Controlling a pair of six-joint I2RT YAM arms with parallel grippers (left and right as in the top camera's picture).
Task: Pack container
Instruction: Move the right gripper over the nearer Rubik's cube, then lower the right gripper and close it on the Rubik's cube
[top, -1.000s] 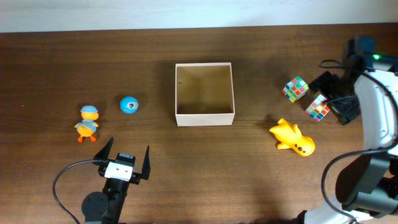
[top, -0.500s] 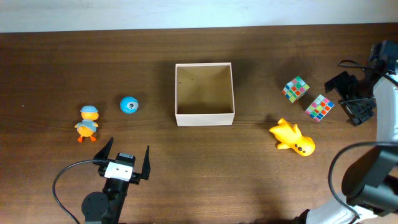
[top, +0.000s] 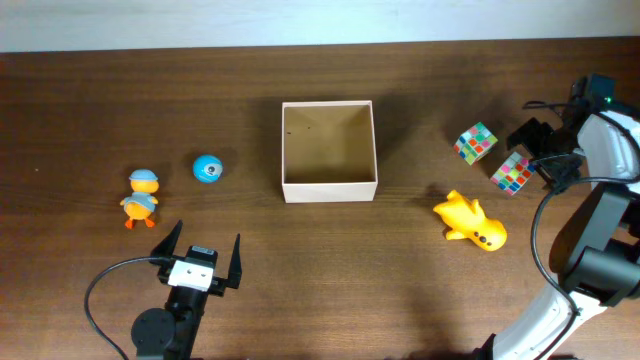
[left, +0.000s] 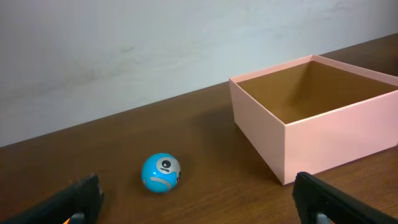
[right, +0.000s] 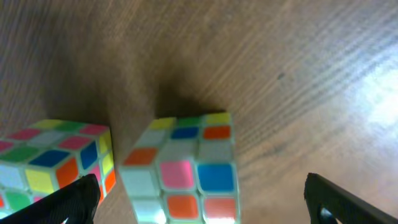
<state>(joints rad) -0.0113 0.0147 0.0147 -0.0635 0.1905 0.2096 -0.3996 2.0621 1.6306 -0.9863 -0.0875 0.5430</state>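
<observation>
The container (top: 330, 190) is a square white-walled box with a tan inside, at the table's middle; it also shows in the left wrist view (left: 336, 143). It looks empty. My right gripper (top: 544, 151) is open just right of a colourful puzzle cube (top: 512, 172). In the right wrist view that cube (right: 180, 168) lies between the open fingers (right: 205, 208), and a second cube (right: 56, 155) lies to its left. The second cube (top: 475, 142) sits a little further left. My left gripper (top: 200, 258) is open and empty, below a blue ball (top: 207, 168), which the left wrist view (left: 161, 173) shows ahead of the fingers (left: 199, 205).
An orange and yellow duck figure (top: 141, 196) stands left of the ball. A yellow toy (top: 470, 220) lies below the cubes, right of the container. The table's far edge meets a white wall (left: 155, 43).
My right gripper pulled away to the right half a second ago and has come back left, close to the nearer cube. The left arm and the toys have not moved.
</observation>
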